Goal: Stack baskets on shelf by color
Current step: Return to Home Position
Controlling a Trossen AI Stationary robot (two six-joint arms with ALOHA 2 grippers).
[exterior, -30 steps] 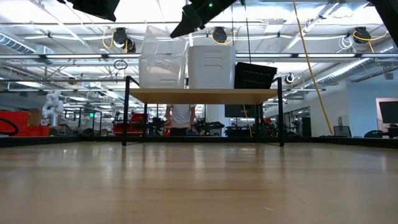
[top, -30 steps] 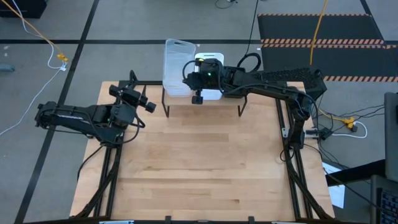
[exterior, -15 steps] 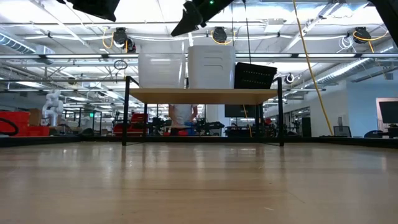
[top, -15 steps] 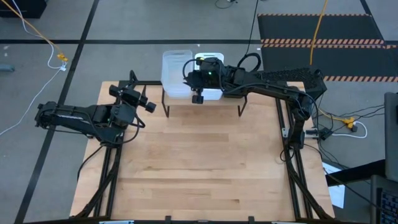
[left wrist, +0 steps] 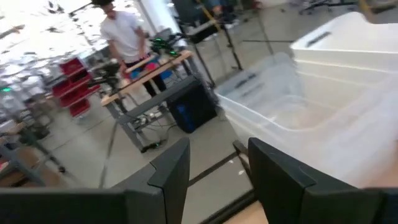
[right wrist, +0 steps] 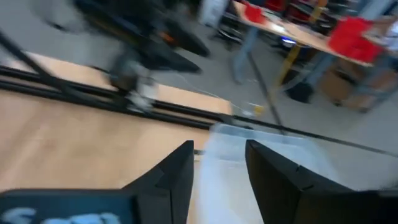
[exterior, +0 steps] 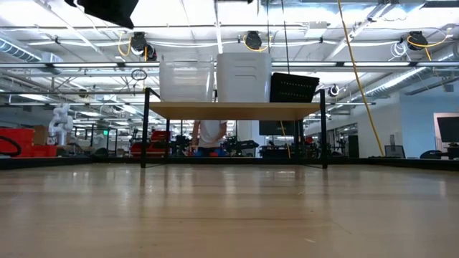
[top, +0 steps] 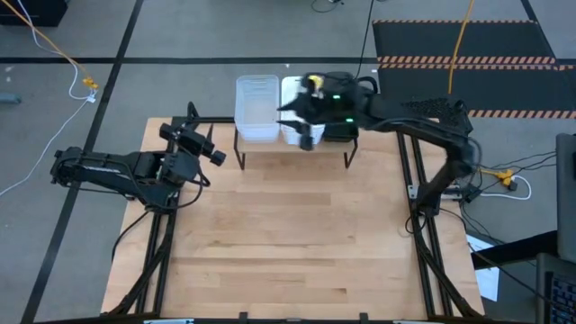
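Evidently the job looks done: clear baskets [exterior: 186,79], white baskets [exterior: 244,77] and black baskets [exterior: 294,87] sit as three side-by-side stacks on the shelf [exterior: 233,110] at the far edge of the desk [top: 288,234], the right pincer [top: 304,135] hovering over them parted and empty, the left pincer [top: 207,148] waiting parted at the desk's left.

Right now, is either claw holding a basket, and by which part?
Nothing is held. The left claw is open and empty near the left edge of the table; the right claw is open and empty over the shelf.
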